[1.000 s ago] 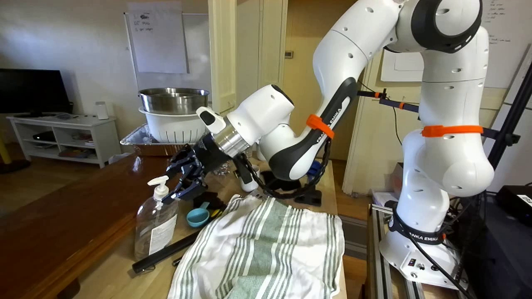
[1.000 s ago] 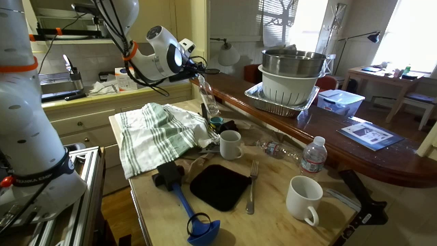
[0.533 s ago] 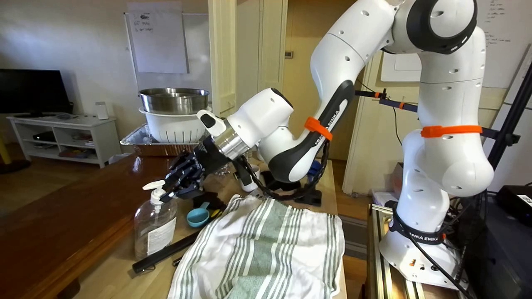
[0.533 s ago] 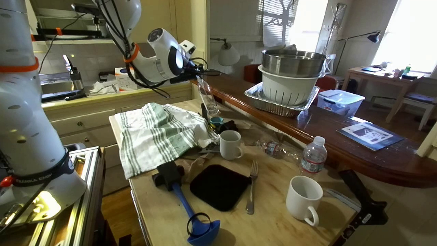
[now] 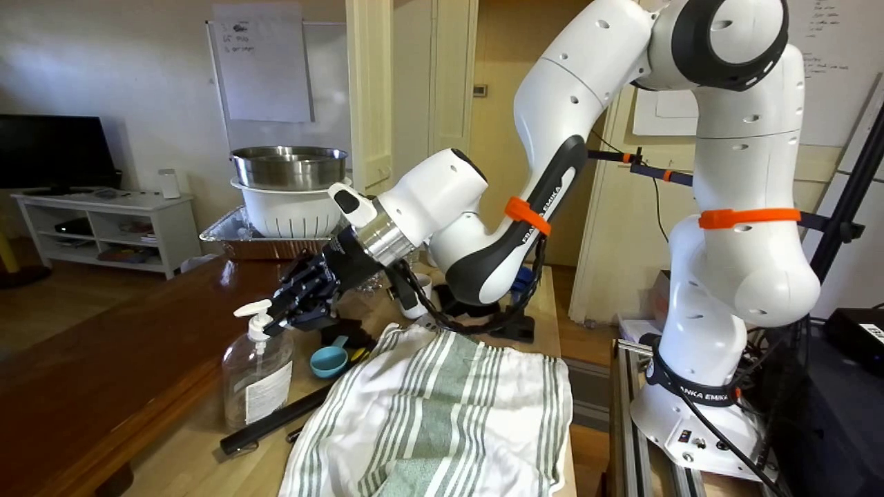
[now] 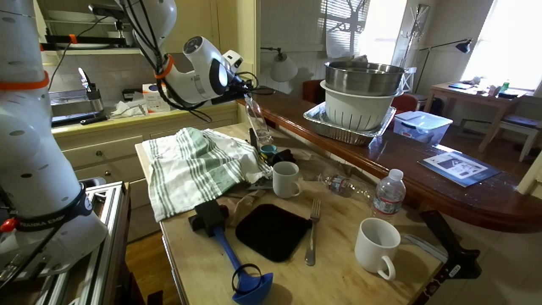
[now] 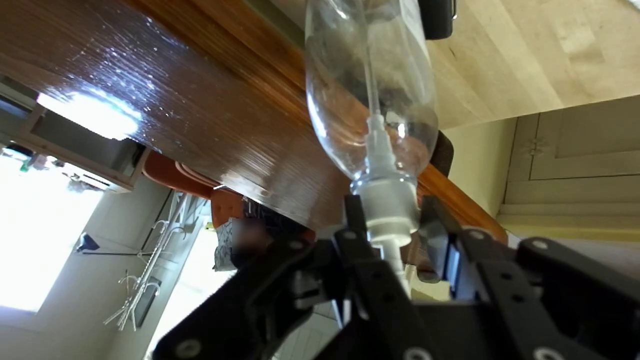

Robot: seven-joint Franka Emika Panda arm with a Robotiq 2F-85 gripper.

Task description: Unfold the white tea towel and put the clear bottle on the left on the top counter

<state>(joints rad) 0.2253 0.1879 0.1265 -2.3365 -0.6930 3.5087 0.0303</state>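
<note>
Around the neck of the clear bottle [image 5: 258, 373], the gripper [image 7: 392, 215] has closed, presumably for lifting onto the top counter [image 5: 131, 345].

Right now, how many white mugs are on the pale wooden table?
2, seen in an exterior view: one mug by the striped towel, another mug near the upright water bottle. The towel could hide more.

The arm [image 5: 573, 76] stands tall on its base [image 5: 697, 431], bent hard up top, then slopes down and out. Wrist [image 5: 431, 190] is kinda cocked, so the gripper [image 7: 394, 217] sits at a slant, lower than the wrist and aimed down, away from the base. Jaws look clamped in the wrist view, though the two fingers [image 7: 356, 220] don't meet, there's a bit of a gap between the tips.
</note>
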